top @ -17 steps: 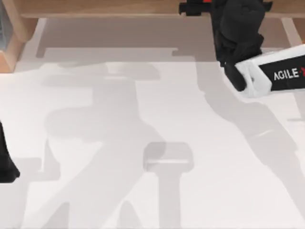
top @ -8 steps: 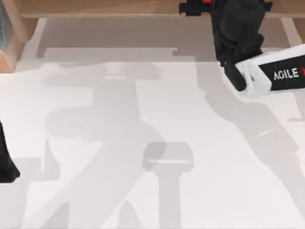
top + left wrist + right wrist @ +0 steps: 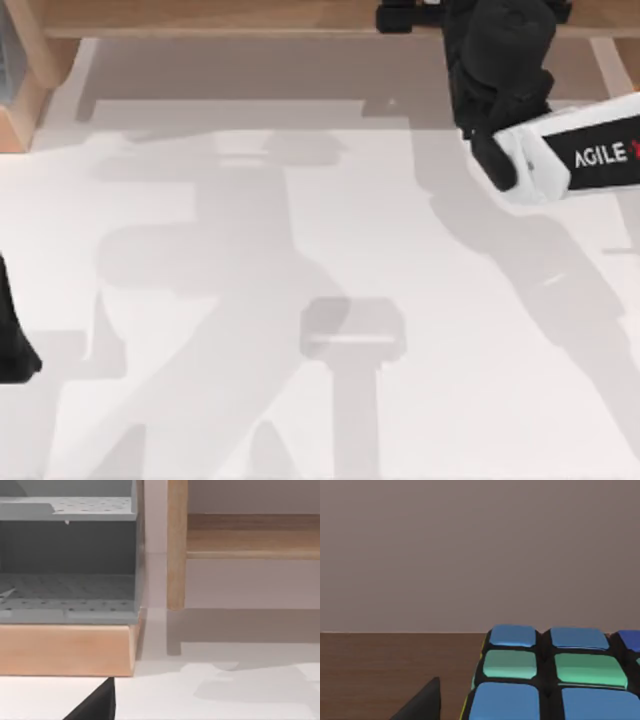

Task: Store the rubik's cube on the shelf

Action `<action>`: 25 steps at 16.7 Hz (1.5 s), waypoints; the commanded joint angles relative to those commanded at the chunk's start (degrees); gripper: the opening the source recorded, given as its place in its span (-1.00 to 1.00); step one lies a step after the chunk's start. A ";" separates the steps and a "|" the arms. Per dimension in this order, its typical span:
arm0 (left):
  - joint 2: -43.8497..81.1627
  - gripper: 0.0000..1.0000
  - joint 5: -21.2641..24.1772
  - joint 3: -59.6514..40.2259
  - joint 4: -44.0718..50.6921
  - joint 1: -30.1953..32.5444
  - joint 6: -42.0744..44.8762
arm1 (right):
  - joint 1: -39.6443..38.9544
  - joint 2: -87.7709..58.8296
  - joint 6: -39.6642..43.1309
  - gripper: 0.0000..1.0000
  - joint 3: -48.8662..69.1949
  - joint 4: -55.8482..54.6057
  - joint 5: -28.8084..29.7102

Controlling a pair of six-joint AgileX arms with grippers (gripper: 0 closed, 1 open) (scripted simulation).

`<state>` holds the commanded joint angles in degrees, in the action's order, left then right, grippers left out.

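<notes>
White tabletop [image 3: 300, 300] runs back to the shelf [image 3: 220, 15], a light wooden board along the far edge, and the right arm reaches over it at the top view's right. The right gripper [image 3: 400, 15] sits at the board's front edge. From the right wrist view, the rubik's cube [image 3: 545, 675] rests on the brown board directly ahead of that claw and very close to it, blue and green tiles facing the camera. One dark fingertip [image 3: 422, 702] shows just beside the cube, apart from it. Whether the claw is clamped or spread I cannot tell.

A cube has no long axis; its faces look square to the board's edge. It looks already stored, so I judge the next move is a straight pull back toward the table.

The left gripper [image 3: 15, 350] waits at the table's left edge.
</notes>
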<state>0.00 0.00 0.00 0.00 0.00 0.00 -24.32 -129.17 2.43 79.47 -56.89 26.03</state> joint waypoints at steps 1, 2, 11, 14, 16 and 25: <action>0.00 1.00 0.00 0.00 0.00 0.00 0.00 | 0.00 0.00 0.00 1.00 0.00 0.00 0.00; 0.00 1.00 0.00 0.00 0.00 0.00 0.00 | -0.15 0.02 0.00 1.00 -0.05 -0.01 0.00; 0.00 1.00 0.00 0.00 0.00 0.00 0.00 | 9.15 7.42 14.57 1.00 -15.43 -7.61 -18.29; 0.00 1.00 0.00 0.00 0.00 0.00 0.00 | 16.39 11.78 24.83 1.00 -26.16 -12.68 -30.16; 0.00 1.00 0.00 0.00 0.00 0.00 0.00 | 22.08 14.50 32.40 1.00 -33.92 -16.32 -38.24; 0.00 1.00 0.00 0.00 0.00 0.00 0.00 | 50.58 19.27 67.03 1.00 -59.63 -30.98 -64.93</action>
<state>0.00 0.00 0.00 0.00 0.00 0.00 26.26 -109.90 69.45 19.83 -87.88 -38.90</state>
